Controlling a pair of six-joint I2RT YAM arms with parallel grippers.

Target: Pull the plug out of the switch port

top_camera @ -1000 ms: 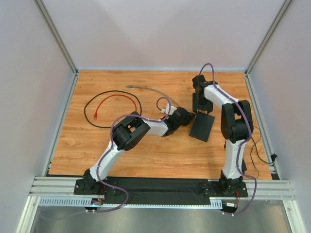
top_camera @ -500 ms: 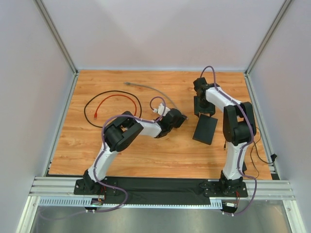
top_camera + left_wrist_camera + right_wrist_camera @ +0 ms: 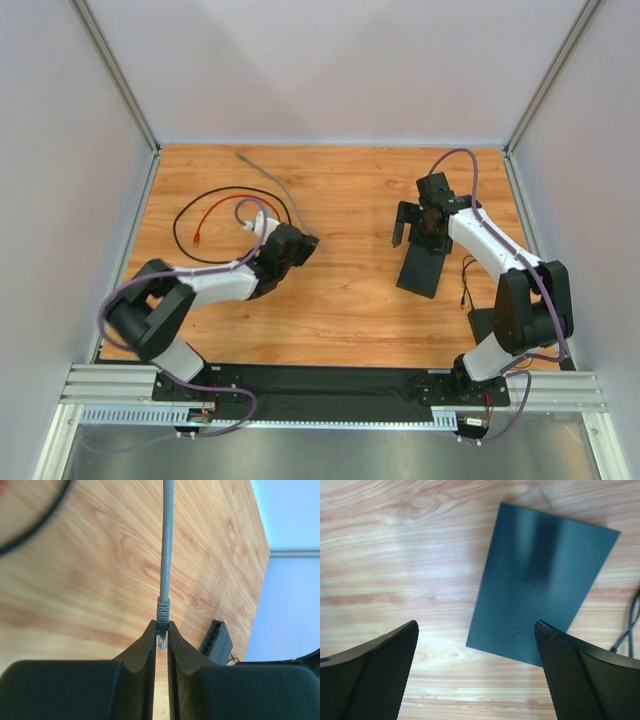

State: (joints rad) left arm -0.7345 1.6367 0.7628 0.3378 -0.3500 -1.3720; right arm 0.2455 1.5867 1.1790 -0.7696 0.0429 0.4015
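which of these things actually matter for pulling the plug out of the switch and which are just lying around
For the job:
- switch
- plug, pinched in the left pincer, away from the switch
- grey cable running from the plug
- right pincer, open above the switch

Lying about:
- red cable
- black cable loop
- thin black cord beside the switch

Top cam: we look down on the whole bench (image 3: 330, 310). Right wrist cam: close, straight over the switch (image 3: 540, 582). Left wrist cam: low, switch far off. All three share it.
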